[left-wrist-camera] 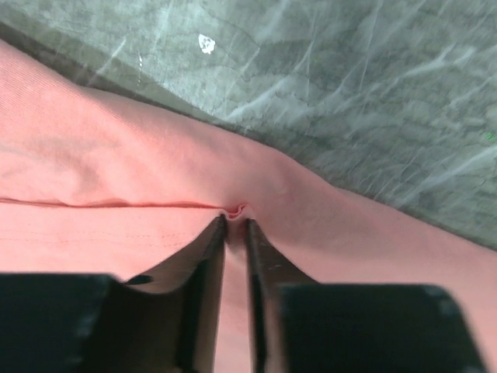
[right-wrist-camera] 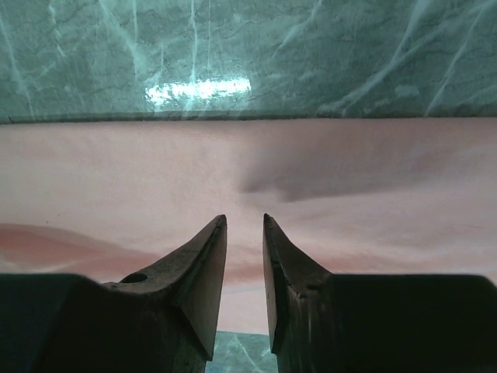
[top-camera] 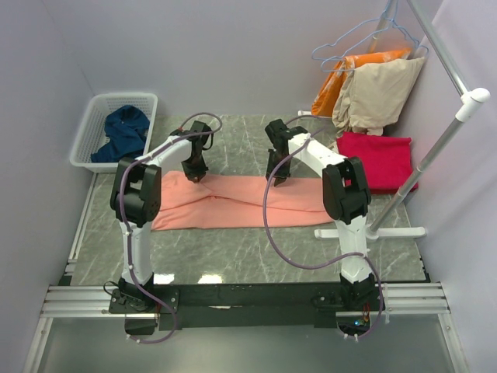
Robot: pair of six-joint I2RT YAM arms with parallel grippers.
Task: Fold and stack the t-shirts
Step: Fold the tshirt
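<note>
Fold step, salmon-pink t-shirt (top-camera: pixel 233 200) | left gripper (left-wrist-camera: pixel 236 221) pinches its 11 o'clock edge | right gripper (right-wrist-camera: pixel 244 221), 1 o'clock, jaws parted | next, likely: close right, draw edge toward 6 o'clock

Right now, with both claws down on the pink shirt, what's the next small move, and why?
Probably close the right claw on the salmon-pink t-shirt. The left claw pinches a small pucker of cloth, while the right one stands open over it, gripping nothing, so lifting now would likely drag one side only.
</note>
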